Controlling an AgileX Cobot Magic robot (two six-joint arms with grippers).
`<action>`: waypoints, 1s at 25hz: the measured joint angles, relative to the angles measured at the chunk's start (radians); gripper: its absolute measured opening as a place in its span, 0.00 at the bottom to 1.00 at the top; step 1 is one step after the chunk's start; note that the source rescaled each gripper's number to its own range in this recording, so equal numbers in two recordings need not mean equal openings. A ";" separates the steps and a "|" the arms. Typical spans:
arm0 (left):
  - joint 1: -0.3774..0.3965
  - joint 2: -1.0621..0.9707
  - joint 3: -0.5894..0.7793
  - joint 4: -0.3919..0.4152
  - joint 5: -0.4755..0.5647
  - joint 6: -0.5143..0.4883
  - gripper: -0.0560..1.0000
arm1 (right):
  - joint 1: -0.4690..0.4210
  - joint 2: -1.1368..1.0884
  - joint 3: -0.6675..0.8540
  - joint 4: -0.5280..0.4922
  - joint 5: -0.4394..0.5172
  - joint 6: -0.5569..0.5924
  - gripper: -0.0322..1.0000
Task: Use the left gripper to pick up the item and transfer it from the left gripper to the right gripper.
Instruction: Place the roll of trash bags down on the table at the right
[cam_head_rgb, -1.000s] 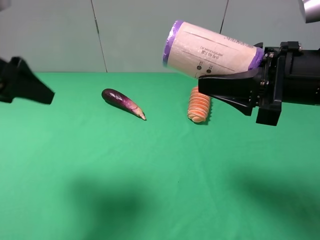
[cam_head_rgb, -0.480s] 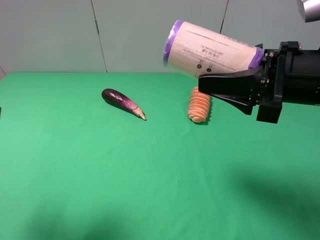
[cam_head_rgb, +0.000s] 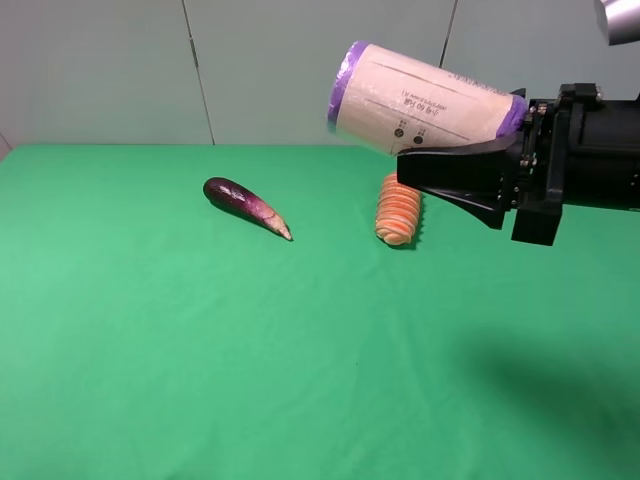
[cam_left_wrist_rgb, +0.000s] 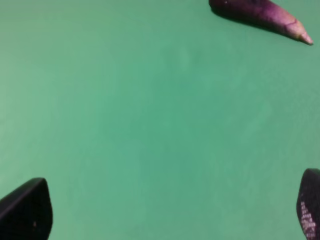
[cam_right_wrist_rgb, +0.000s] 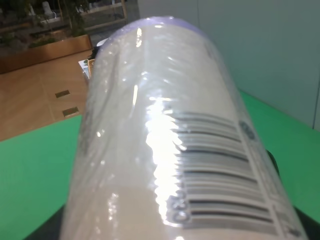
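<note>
The cream-white can with purple ends is held in the air at the upper right, tilted, with its far end pointing left. My right gripper is shut on the can's right end; its boxy black arm reaches in from the right edge. The can fills the right wrist view, with a barcode on its side. My left gripper is out of the exterior high view. In the left wrist view its two fingertips show wide apart at the corners, open and empty, over bare green cloth.
A dark purple eggplant lies on the green table left of centre; it also shows in the left wrist view. An orange ribbed bread roll lies just below the held can. Grey wall panels stand behind.
My left gripper has drawn back off the left edge of the exterior high view and its shadow has left the table. The right gripper and the can have held still.
</note>
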 joint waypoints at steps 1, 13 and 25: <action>0.000 -0.037 0.003 0.007 0.022 -0.012 0.95 | 0.000 0.000 0.000 0.000 -0.001 0.002 0.04; 0.000 -0.168 0.042 0.172 0.118 -0.189 0.91 | 0.000 0.000 0.000 0.000 -0.029 0.059 0.04; 0.000 -0.168 0.054 0.173 0.092 -0.196 0.72 | 0.000 0.000 0.000 0.000 -0.032 0.126 0.04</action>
